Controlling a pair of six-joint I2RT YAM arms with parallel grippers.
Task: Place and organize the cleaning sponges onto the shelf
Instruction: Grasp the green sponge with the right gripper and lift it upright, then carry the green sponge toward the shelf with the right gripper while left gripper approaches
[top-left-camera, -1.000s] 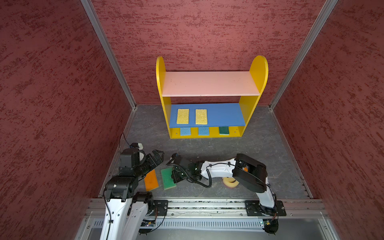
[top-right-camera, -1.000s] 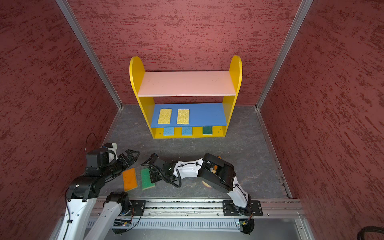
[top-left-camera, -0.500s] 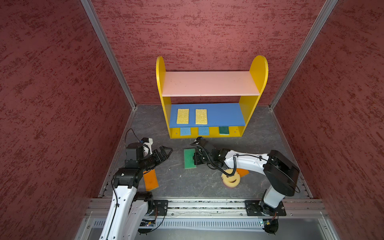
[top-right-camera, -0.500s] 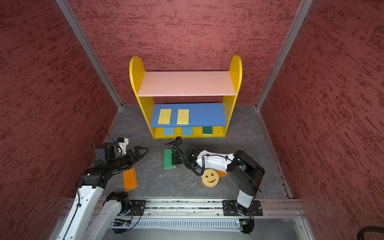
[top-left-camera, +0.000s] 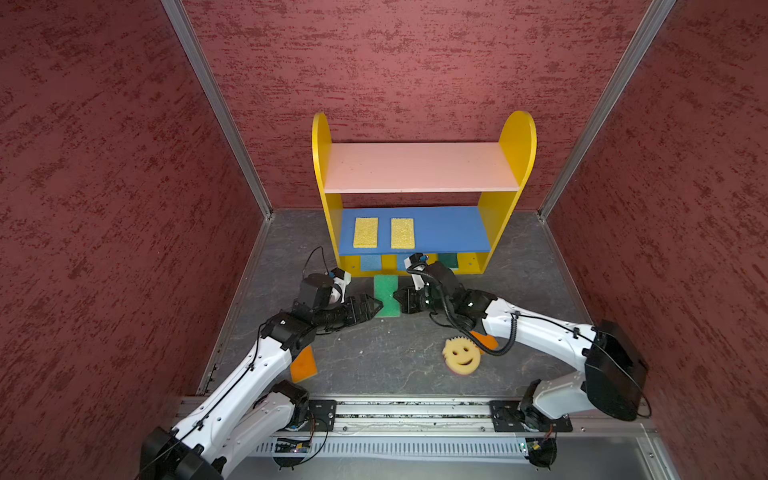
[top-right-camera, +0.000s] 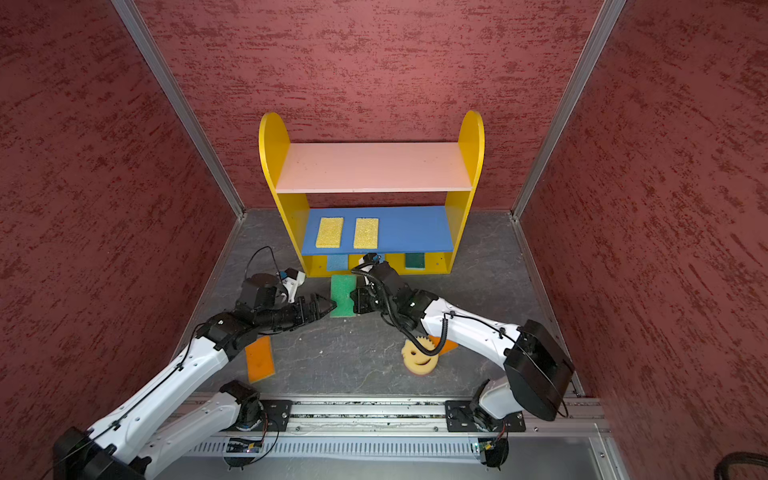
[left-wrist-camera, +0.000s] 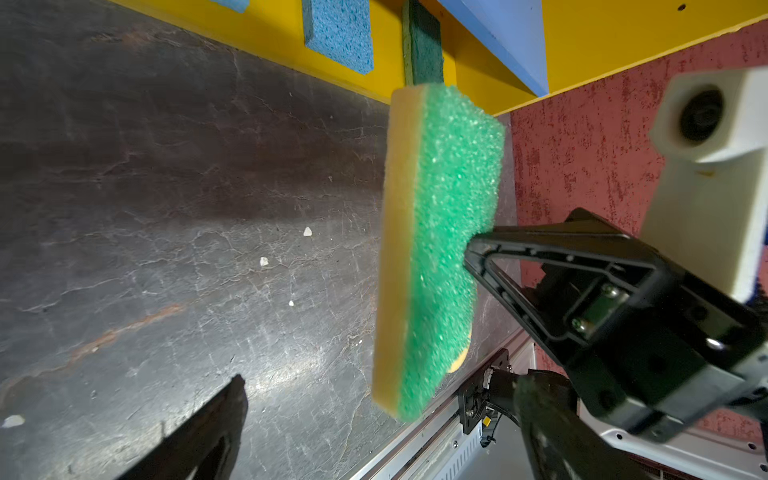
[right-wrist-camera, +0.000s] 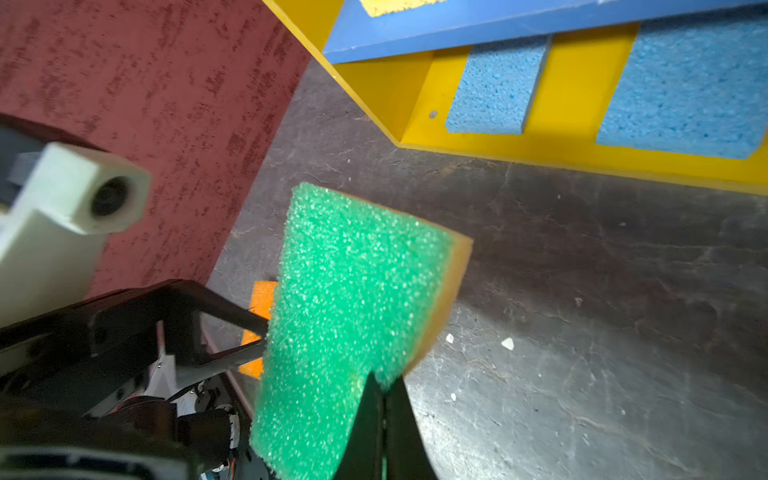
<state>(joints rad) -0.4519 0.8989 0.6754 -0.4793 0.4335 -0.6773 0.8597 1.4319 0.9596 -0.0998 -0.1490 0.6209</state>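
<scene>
Sponges not yet shelved are found nearest the rail: one orange sponge flat on the tabletop beside the left arm, the round smiley sponge face-up, and a second orange sponge largely hidden under the right arm.

Further in, a green sponge is pinched at one long edge by the right claw, whose jaws are clamped tight on the foam. It is held green face up, apparently clear of the tabletop, just in front of the shelf. The left claw is spread fully wide and grips nothing. Its tips are set at the sponge's opposite edge, and contact cannot be told.

Beyond, two yellow sponges are laid side by side on the blue middle board. Two blue sponges and a dark green one are laid on the yellow base. Nothing is carried by the pink top board.

A handover appears to be prepared. Since only a thin margin of soft foam is gripped, the green sponge could be twisted or dropped if the left claw were closed off-centre, or if the right were released too soon. On insertion, its leading edge could be caught on the blue board and the sponges already placed could be disturbed.
</scene>
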